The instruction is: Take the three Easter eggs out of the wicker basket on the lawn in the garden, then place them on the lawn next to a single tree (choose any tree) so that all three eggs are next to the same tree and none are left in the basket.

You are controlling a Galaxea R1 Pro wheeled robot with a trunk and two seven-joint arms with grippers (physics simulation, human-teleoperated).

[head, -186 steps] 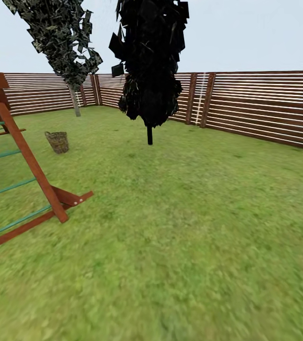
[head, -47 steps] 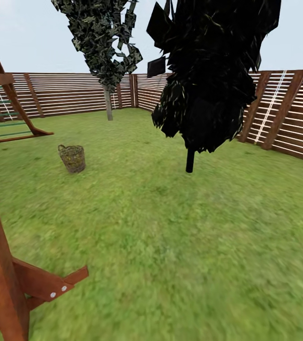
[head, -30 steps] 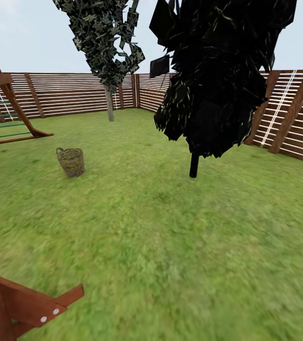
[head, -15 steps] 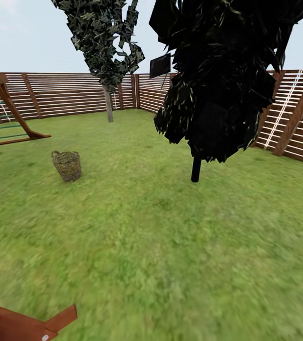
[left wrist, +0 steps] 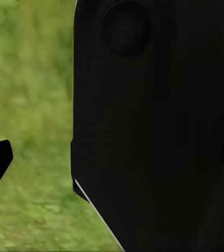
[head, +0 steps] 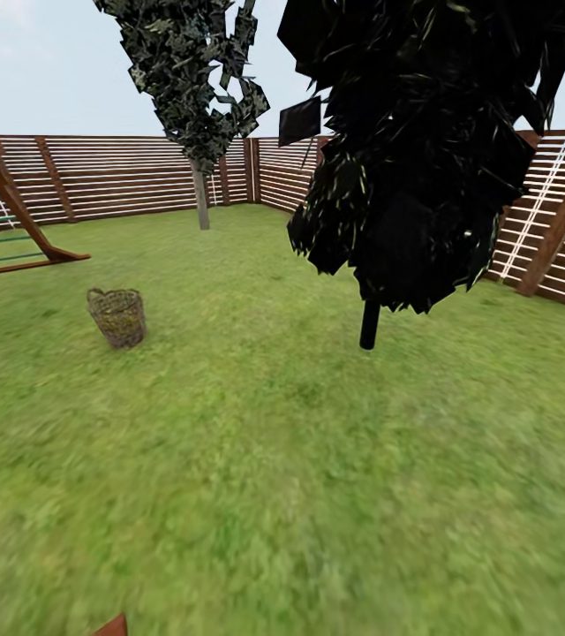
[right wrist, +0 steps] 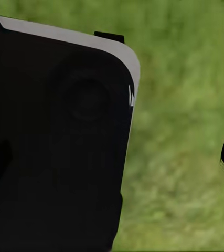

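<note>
Standing upright on the lawn [head: 318, 459], the wicker basket [head: 118, 317] opens skyward, contents seemingly hidden; either pincer's state cannot be told.

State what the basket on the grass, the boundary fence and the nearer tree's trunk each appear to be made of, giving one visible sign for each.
The wicker basket: woven twigs or cane, brown-grey and matt, judging by its open criss-cross weave. The fence: wood, reddish-brown, probably stained, with horizontal slats between thicker posts. The thin black trunk: presumably bark, but it renders flat black with no texture, so that stays uncertain.
</note>
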